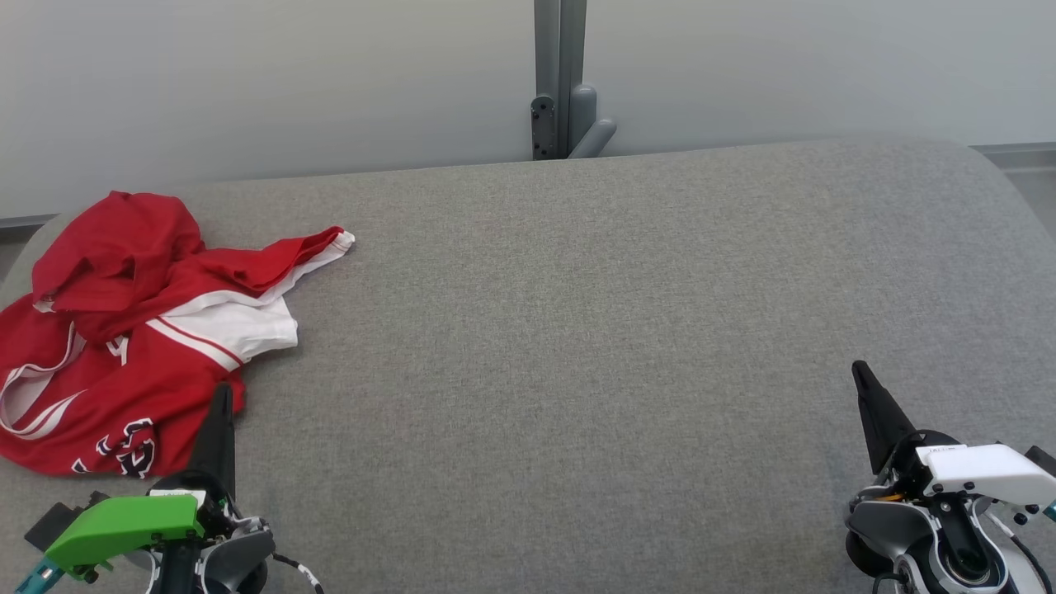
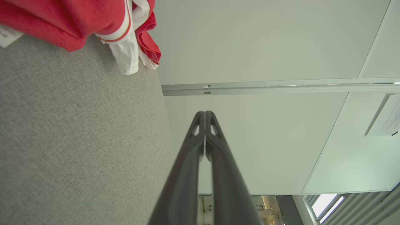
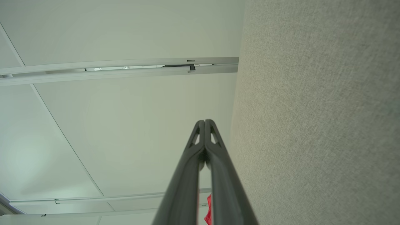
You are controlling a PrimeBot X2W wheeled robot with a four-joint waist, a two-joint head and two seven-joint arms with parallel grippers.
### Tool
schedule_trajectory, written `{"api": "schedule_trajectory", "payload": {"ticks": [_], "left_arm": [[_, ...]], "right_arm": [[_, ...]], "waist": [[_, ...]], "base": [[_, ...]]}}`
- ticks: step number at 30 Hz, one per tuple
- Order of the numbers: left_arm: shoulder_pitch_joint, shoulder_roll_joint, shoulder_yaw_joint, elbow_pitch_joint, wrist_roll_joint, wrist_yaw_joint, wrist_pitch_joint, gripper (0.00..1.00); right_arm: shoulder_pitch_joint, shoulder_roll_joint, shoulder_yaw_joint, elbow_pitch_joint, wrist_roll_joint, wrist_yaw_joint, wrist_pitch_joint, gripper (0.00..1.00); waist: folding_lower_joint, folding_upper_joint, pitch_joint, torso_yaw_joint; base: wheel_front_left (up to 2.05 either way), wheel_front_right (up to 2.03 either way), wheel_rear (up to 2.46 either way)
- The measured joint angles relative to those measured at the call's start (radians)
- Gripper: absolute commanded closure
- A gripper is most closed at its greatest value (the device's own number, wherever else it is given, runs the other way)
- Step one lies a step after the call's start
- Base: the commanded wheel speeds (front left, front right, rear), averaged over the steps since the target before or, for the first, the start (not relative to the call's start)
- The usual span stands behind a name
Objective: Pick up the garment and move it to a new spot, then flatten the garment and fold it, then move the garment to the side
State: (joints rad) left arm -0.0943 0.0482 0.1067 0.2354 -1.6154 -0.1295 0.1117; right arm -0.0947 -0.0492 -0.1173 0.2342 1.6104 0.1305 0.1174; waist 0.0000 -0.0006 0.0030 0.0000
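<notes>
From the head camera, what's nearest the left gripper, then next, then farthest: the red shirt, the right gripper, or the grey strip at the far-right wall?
1. The red shirt, right beside the left gripper, far left.
2. The right gripper, over at lower right.
3. The grey strip, back right corner.

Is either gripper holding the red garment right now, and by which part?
Nothing is held. The left gripper and the right gripper are both shut with nothing between their fingers; the red garment lies crumpled on the gray surface.
</notes>
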Motion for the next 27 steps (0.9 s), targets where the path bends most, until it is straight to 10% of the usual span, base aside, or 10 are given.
{"api": "schedule_trajectory", "payload": {"ticks": [19, 20, 27], "left_arm": [[0.000, 0.000, 0.000, 0.000, 0.000, 0.000, 0.000, 1.00], [0.001, -0.001, 0.000, 0.002, 0.000, 0.001, 0.000, 0.00], [0.034, -0.008, -0.014, 0.030, 0.000, 0.002, -0.017, 0.00]], "right_arm": [[0.000, 0.000, 0.000, 0.000, 0.000, 0.000, 0.000, 1.00], [0.001, 0.001, 0.000, 0.002, 0.000, 0.000, 0.000, 0.00], [0.034, 0.011, 0.011, 0.032, -0.004, 0.000, -0.016, 0.00]], "waist": [[0.0000, 0.0000, 0.000, 0.000], [0.0000, 0.0000, 0.000, 0.000], [0.0000, 0.0000, 0.000, 0.000]], "base": [[0.00, 0.00, 0.00], [0.00, 0.00, 0.00], [0.00, 0.00, 0.00]]}}
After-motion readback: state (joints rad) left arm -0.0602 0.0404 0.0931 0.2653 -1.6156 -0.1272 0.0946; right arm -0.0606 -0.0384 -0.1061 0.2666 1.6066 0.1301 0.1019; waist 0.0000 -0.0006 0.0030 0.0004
